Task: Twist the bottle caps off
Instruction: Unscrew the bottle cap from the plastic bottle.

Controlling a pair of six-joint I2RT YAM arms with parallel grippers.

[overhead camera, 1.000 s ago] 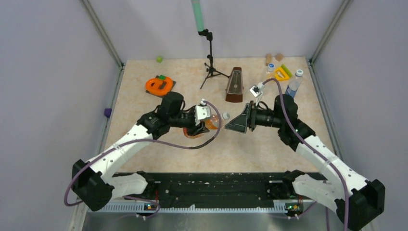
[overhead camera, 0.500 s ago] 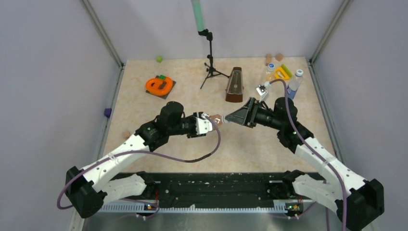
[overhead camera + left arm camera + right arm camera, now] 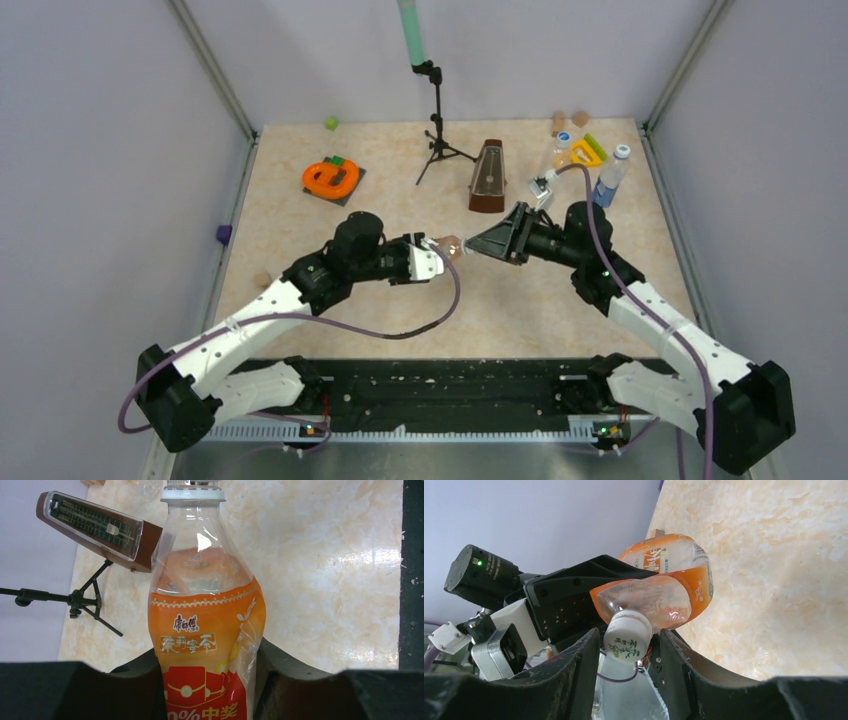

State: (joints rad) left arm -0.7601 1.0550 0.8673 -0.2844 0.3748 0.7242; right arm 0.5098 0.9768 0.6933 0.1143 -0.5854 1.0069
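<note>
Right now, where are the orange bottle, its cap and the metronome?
orange bottle (image 3: 205, 645), left wrist view, on its label.
cap (image 3: 626, 646), right wrist view, on its printed top.
metronome (image 3: 488, 177), top external view, on its front face.

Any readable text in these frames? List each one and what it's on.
"康師傅": brand logo on the label of the orange bottle.
"茉莉蜜茶": same label, just below the logo.
"0%中奖": bottom of that label; its start is cut off.
Green print on top of the white cap: too small to read.
Scale marks on the metronome: too blurred to read.
Label on the blue-label bottle: too small to read.
</note>
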